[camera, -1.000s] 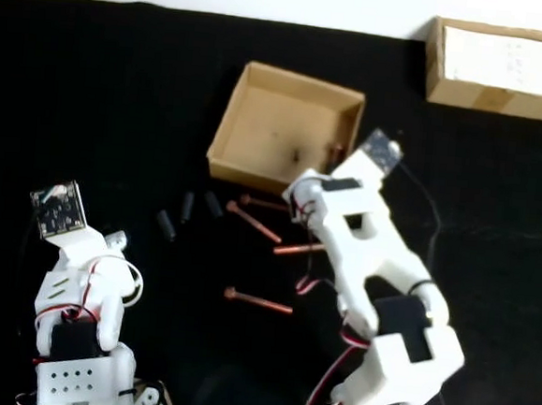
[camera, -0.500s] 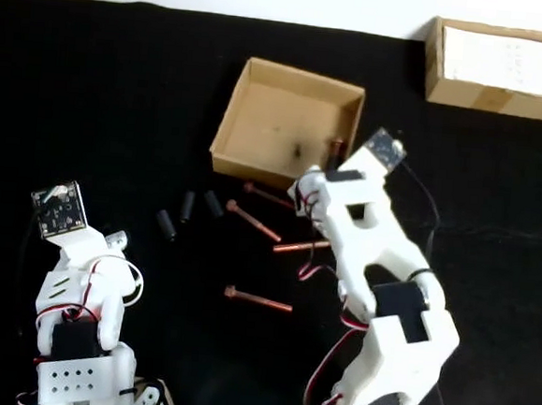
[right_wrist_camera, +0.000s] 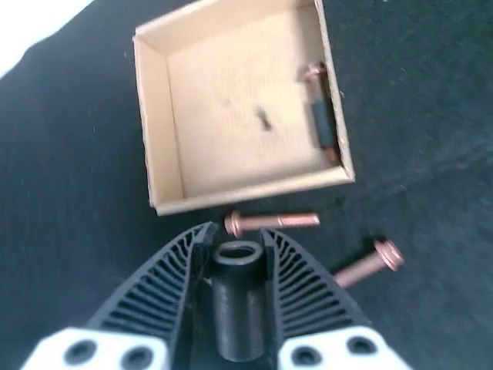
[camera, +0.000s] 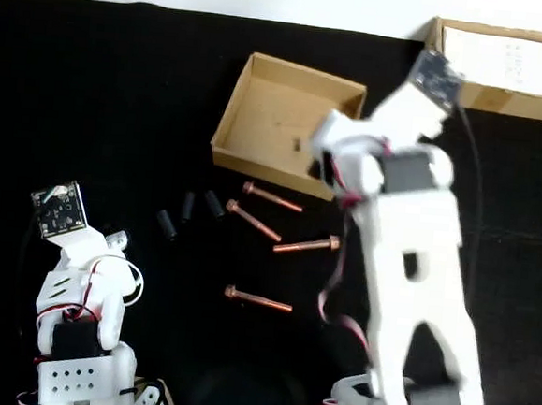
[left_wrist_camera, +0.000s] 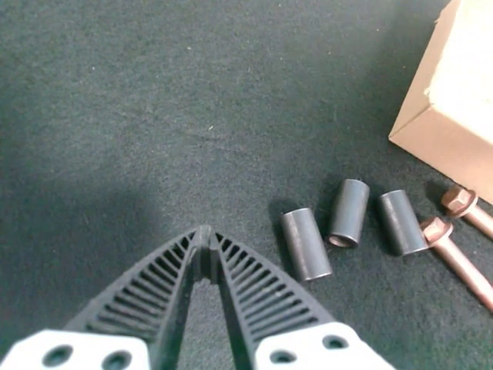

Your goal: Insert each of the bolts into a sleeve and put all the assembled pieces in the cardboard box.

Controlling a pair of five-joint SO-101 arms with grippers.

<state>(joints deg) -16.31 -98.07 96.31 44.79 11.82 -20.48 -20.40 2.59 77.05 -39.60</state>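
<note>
1. Your cardboard box (camera: 264,108) sat open, with one sleeved bolt (right_wrist_camera: 322,116) lying along an inner wall.
2. You had four bare copper bolts (camera: 257,300) lying loose near the box.
3. Your three dark sleeves (left_wrist_camera: 306,243) lay close together, and a fourth sleeve (right_wrist_camera: 240,301) sat clamped in the right gripper (right_wrist_camera: 235,231).

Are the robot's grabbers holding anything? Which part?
The right gripper pinches a black sleeve by its sides between its fingers. The left gripper holds nothing.
</note>
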